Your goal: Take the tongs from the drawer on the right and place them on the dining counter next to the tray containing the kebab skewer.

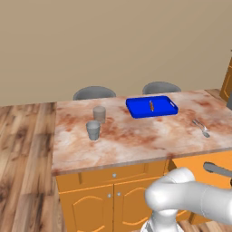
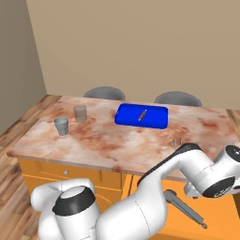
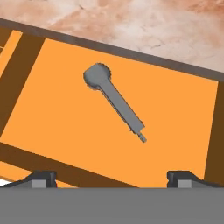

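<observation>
Tongs (image 3: 114, 99) were seen lying flat on the bare floor of the open drawer (image 3: 52, 109), slanted, with the rounded scoop end toward the dining counter (image 3: 144, 26) and the thin tail end away from it. Being dull grey metal, they were judged stiff, fairly light and smooth enough to slip; a hold across the straight shank near its middle was judged safest, since the scoop end is wider. The gripper (image 3: 111, 177) was held above them with its jaws spread fully apart and nothing between them. In the left base view the tongs (image 1: 217, 170) were cut off at the frame edge. The kebab skewer (image 1: 152, 106) on the tray (image 1: 136, 108) was too small for detail.
</observation>
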